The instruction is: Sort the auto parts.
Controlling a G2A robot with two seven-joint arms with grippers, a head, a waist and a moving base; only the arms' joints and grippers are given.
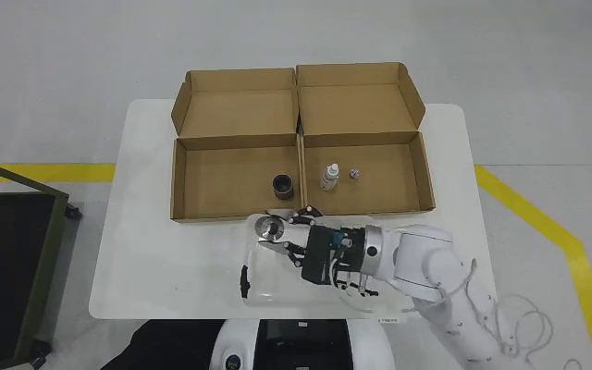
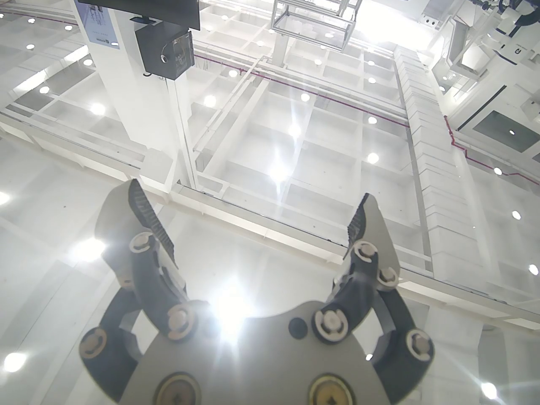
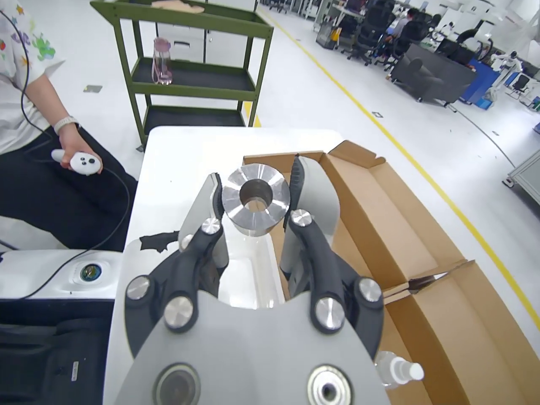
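Observation:
My right gripper point(image 3: 255, 189) is shut on a shiny metal bushing point(image 3: 256, 204) with a round bore, its fingers on either side of it. From above, the bushing point(image 1: 269, 228) and the right gripper point(image 1: 280, 234) are over the far left end of a clear plastic tray point(image 1: 264, 282), just in front of the left cardboard box point(image 1: 185, 180). A dark cylindrical part point(image 1: 283, 186) sits in that box. The right box point(image 1: 424, 176) holds a white spray bottle point(image 1: 329, 176) and a small part point(image 1: 356, 171). My left gripper point(image 2: 249, 195) points up at the ceiling, open and holding nothing.
The two open boxes stand side by side at the back of the white table point(image 1: 139, 240), flaps raised. A green cart point(image 1: 28, 259) stands off the table's left edge. Bare tabletop lies to the left of the tray.

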